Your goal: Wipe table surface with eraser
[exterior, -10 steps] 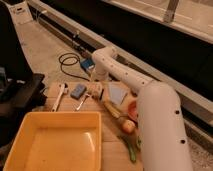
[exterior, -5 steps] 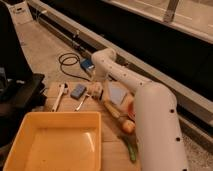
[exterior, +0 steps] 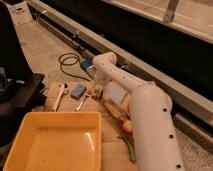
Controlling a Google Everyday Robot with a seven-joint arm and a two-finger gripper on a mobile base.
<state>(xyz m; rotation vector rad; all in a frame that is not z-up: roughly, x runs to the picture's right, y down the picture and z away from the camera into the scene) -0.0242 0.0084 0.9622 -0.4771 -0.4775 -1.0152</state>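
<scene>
The table surface (exterior: 111, 131) is light brown wooden planks, largely covered by items and my arm. The eraser (exterior: 97, 92) is a small brown-tan block near the table's far edge, between a blue-grey pad (exterior: 78, 91) and a pale blue cloth (exterior: 118, 93). My white arm rises from the lower right, bends at the back and comes down over the eraser. My gripper (exterior: 98, 87) is right at the eraser, mostly hidden by the wrist. I cannot tell whether it is touching the eraser.
A big yellow tub (exterior: 55, 142) fills the near left. A white utensil (exterior: 60, 96) and a metal spoon (exterior: 83, 101) lie left of the eraser. A long tan item (exterior: 114, 110), an orange piece (exterior: 127, 125) and a green bean (exterior: 129, 149) lie beside my arm. A black cable (exterior: 67, 61) is on the floor behind the table.
My arm's bend has sunk slightly toward the table. The eraser and the other items stay about where they were.
</scene>
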